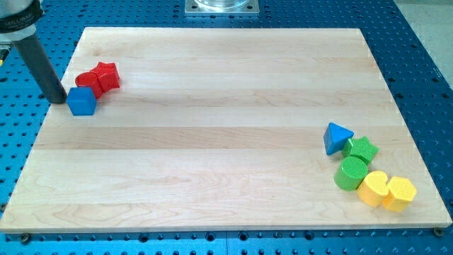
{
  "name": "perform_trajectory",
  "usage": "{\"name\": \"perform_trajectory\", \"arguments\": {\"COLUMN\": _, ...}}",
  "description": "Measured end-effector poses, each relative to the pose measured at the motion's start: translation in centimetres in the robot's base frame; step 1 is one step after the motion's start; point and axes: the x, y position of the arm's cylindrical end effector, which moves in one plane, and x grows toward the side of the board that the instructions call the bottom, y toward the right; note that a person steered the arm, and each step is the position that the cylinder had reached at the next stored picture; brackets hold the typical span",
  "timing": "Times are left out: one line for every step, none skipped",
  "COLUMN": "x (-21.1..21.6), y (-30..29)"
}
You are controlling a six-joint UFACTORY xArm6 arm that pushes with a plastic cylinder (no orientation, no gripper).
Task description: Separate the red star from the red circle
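Camera view, red star (107, 75), glossy, touching red circle (88, 80)

Pale wooden board (226, 142) carrying blue cube (82, 101), red circle (88, 80), red star (107, 76) beside my tip (59, 98), with blue triangle (337, 137), green star (362, 149), green cylinder (350, 173), yellow heart (372, 188), yellow hexagon (400, 193) far off.

cube (82, 101): touching my tip (59, 99), on its right.
circle (88, 80): just beyond the cube, up-right of my tip.
star (107, 76): touching the circle's right.
five other blocks (364, 168): far right, low, clustered.
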Motion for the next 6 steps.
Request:
{"name": "perform_trajectory", "arguments": {"x": -0.6, "y": 0.0}}
{"name": "perform_trajectory", "arguments": {"x": -1.8, "y": 0.8}}
{"name": "perform_trajectory", "arguments": {"x": -2.9, "y": 1.5}}
{"name": "perform_trajectory", "arguments": {"x": -3.0, "y": 1.5}}
{"name": "perform_trajectory", "arguments": {"x": -4.1, "y": 1.7}}
{"name": "perform_trajectory", "arguments": {"x": -3.9, "y": 6.4}}
